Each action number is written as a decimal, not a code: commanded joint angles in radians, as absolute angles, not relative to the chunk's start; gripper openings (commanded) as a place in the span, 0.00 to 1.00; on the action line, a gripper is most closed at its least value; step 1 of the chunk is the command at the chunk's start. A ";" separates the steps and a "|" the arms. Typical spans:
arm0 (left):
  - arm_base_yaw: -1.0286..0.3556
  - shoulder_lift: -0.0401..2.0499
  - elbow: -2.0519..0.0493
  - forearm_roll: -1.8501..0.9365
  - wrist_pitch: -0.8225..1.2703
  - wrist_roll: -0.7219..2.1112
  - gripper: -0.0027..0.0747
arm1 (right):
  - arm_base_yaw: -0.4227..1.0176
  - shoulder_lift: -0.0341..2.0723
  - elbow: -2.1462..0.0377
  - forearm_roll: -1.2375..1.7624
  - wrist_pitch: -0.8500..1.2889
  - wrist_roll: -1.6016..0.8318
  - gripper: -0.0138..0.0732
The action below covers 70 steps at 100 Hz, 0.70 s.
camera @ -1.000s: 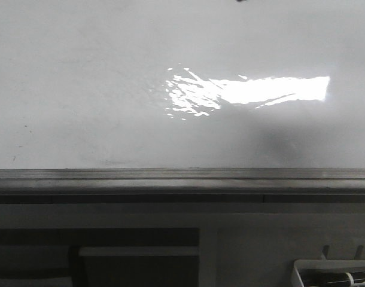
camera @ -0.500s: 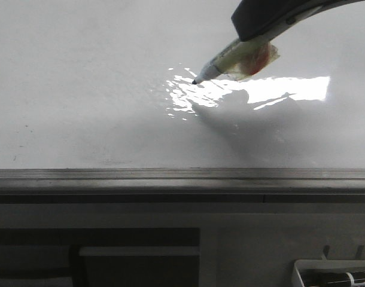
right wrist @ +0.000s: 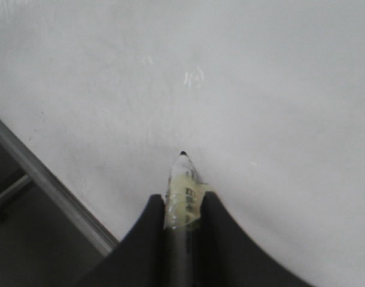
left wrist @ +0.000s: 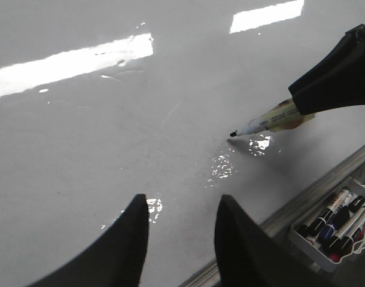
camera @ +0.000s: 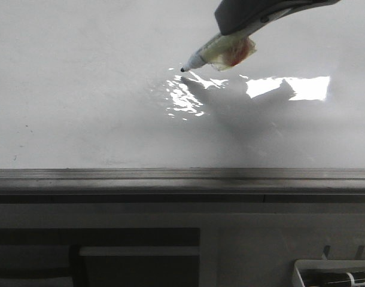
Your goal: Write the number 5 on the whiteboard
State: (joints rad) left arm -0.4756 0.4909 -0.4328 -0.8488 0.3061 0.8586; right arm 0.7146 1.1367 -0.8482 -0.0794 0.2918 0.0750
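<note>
1. Whiteboard [camera: 81, 107]: large, flat, glossy white panel lying across the work area, with a grey metal rim strip [camera: 182, 176] along its near edge. Bright glare patches and rippled reflections show a slick surface. A few tiny dark specks sit near the left. No number 5 is visible; the writing area is unmarked in all three views.

2. Right gripper [right wrist: 181, 206]: dark, smooth, tapered fingers clamped on the marker, coming in from the upper right of the front view. Judged step: bringing the tip to the start of the top stroke. To do it well, lower gently to light, even contact, keep the tilt steady, and draw away from the glare so the line can be checked.

3. Left gripper [left wrist: 179, 239]: two dark curved fingers with a moderate gap, holding nothing, poised over the board near the rim, well apart from the marker.

4. Tray [left wrist: 329, 251]: small white holder beyond the rim, containing several spare pens with dark and coloured caps.

5. Marker [camera: 221, 52]: slim cylinder, pale barrel wrapped in yellowish tape with a red-orange patch, and a short black conical tip. The tip is at or just above the board; contact cannot be confirmed.
</note>
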 commanded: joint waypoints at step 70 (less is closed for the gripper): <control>-0.474 0.502 -0.460 -0.882 0.253 0.848 0.34 | 0.697 1.197 -0.875 -0.064 0.362 0.073 0.11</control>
State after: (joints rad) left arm -0.4756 0.4909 -0.4328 -0.8542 0.3061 0.8586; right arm 0.7047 1.1945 -0.8525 -0.0524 0.3204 0.0750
